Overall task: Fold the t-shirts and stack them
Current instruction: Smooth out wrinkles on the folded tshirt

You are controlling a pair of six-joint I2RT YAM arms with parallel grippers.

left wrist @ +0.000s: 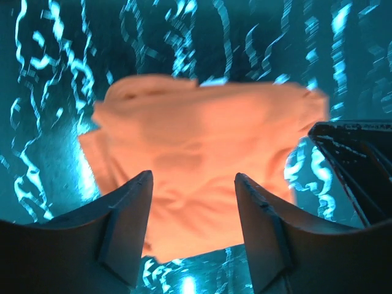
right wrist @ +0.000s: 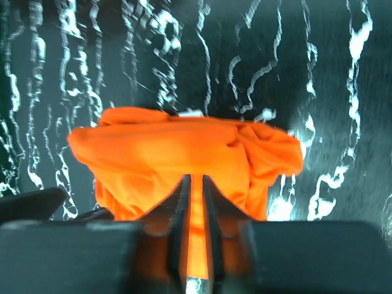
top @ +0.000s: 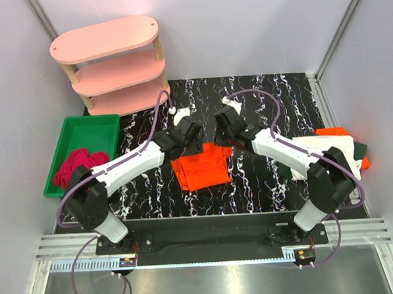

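Observation:
A bright orange t-shirt (top: 201,168) lies partly folded on the black marbled table (top: 271,182). My left gripper (top: 194,144) hovers over the shirt's far left edge, open and empty. In the left wrist view its fingers (left wrist: 131,208) stand wide apart over the shirt (left wrist: 202,141). My right gripper (top: 224,137) is at the shirt's far right edge. In the right wrist view it (right wrist: 196,184) is shut and empty above the orange cloth (right wrist: 184,147). A stack with a white shirt (top: 328,146), a dark green one (top: 360,150) and an orange one (top: 334,132) lies at the right.
A green bin (top: 83,130) holding red cloth (top: 82,163) stands at the left table edge. A pink three-tier shelf (top: 113,66) stands at the back left. Grey walls enclose the table on three sides.

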